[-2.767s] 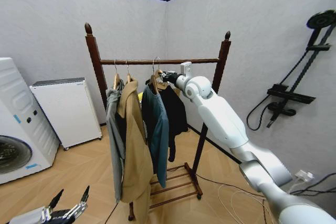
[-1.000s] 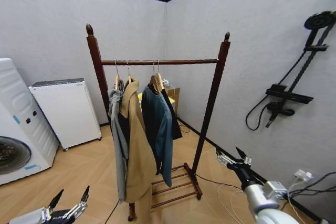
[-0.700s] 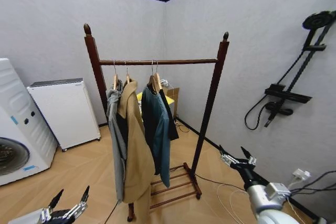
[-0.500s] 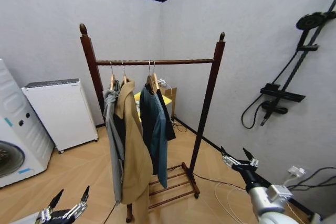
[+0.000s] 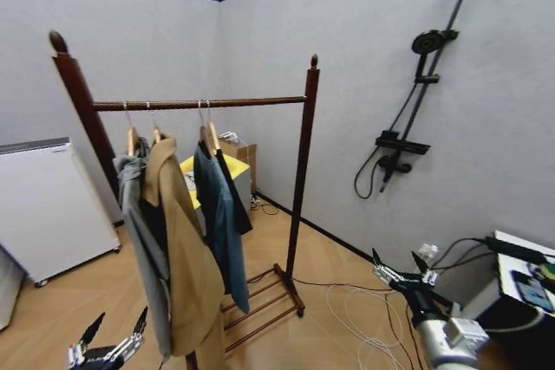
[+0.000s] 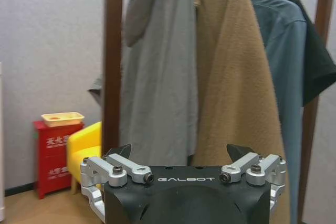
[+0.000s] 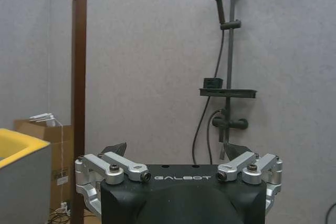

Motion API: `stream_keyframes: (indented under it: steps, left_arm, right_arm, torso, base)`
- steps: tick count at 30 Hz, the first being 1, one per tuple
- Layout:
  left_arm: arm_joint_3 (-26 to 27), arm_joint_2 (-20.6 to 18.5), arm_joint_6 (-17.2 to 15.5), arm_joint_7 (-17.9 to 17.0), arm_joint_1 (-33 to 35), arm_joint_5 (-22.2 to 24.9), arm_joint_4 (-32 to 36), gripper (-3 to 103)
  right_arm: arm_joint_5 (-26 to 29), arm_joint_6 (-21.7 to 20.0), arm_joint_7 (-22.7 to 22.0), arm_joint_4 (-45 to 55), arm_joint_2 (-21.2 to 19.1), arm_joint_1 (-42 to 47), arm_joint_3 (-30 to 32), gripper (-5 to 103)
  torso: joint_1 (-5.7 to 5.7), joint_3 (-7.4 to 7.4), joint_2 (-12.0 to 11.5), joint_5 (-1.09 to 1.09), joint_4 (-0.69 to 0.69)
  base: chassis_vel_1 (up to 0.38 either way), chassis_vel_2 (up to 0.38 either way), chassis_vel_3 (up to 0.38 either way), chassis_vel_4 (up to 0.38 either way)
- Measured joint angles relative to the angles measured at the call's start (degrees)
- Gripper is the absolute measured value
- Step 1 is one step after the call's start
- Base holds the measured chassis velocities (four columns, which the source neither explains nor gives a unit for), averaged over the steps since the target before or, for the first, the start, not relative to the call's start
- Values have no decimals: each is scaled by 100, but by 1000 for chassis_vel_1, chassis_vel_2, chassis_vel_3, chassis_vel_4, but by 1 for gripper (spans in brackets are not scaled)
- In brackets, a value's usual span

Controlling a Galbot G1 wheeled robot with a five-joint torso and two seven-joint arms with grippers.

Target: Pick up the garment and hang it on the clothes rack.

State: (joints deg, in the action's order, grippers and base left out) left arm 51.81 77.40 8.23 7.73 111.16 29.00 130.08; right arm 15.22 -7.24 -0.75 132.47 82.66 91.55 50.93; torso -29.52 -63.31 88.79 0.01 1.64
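Both pincers hung low and open, the left pincer (image 5: 110,346) at 7 o'clock, the right pincer (image 5: 404,271) at 4; the garment (image 5: 235,192) hung on the clothes rack (image 5: 301,158).

The right gripper (image 5: 404,268) has let go of the garment (image 5: 234,193) and dropped low, fingers spread — well apart from the clothes rack (image 5: 299,165), where the garment now hangs. The head camera has swung right — the rack sits further left.
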Motion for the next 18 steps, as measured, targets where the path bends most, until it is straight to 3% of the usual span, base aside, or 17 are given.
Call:
stream_keyframes:
  steps: [18]
  left_arm:
    - [0, 0, 0, 0, 0, 0, 0, 100]
  right_arm:
    - [-269, -18, 9, -75, -70, -94, -385, 100]
  torso:
    - [0, 0, 0, -2, 2]
  base:
    - [-125, -124, -121, -127]
